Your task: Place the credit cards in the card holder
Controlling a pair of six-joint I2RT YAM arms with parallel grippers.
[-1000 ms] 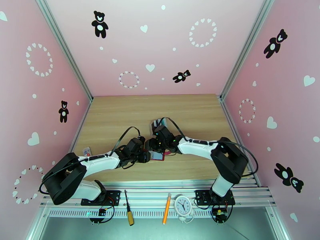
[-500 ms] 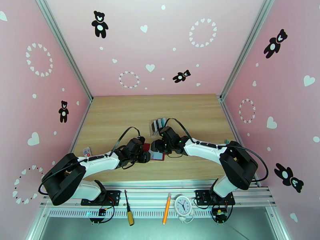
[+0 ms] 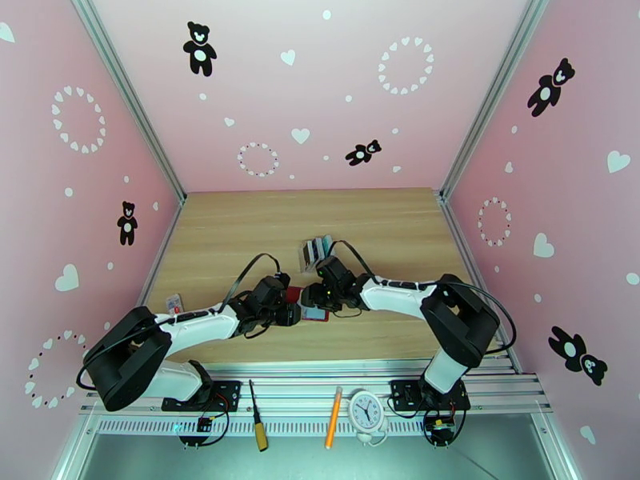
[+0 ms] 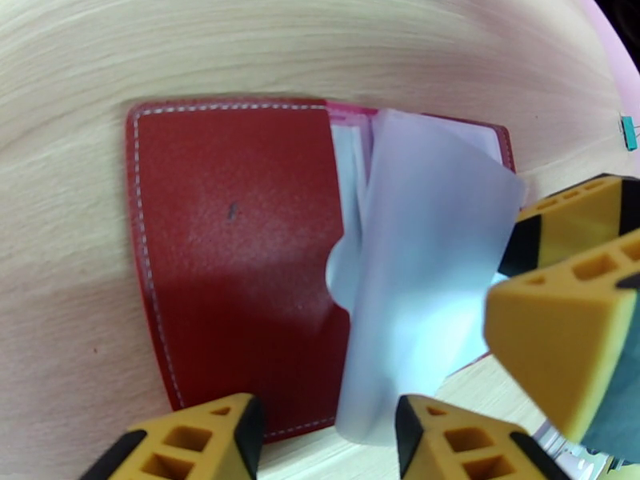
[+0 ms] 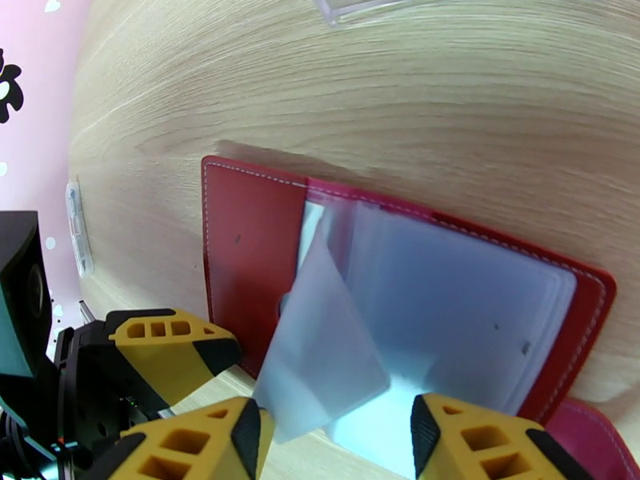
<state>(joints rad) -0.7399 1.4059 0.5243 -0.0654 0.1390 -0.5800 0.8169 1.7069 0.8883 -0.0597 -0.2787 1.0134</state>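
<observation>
The card holder (image 4: 232, 250) is a dark red wallet lying open and flat on the wooden table (image 3: 240, 226). One of its clear pocket sheets (image 4: 432, 234) curls upward. My left gripper (image 4: 328, 442) stands open over the wallet's near edge, the sheet's lower corner loose between its fingers. My right gripper (image 5: 336, 442) is open too, hovering over the card holder (image 5: 248, 242) from the other side with the raised sheet (image 5: 320, 354) between its fingers. From above, both grippers (image 3: 294, 312) (image 3: 314, 300) meet at the card holder (image 3: 314, 314). The credit cards (image 3: 314, 250) stand in a clear rack just behind.
A small white and red item (image 3: 174, 302) lies at the table's left edge. A small teal object (image 4: 630, 131) lies to the right. A screwdriver (image 3: 257, 426), an orange pen (image 3: 334, 428) and a small clock (image 3: 366, 410) rest on the metal rail in front.
The right arm's elbow swung out to the right and came back, and its gripper shifted slightly over the card holder. The left arm has not moved.
</observation>
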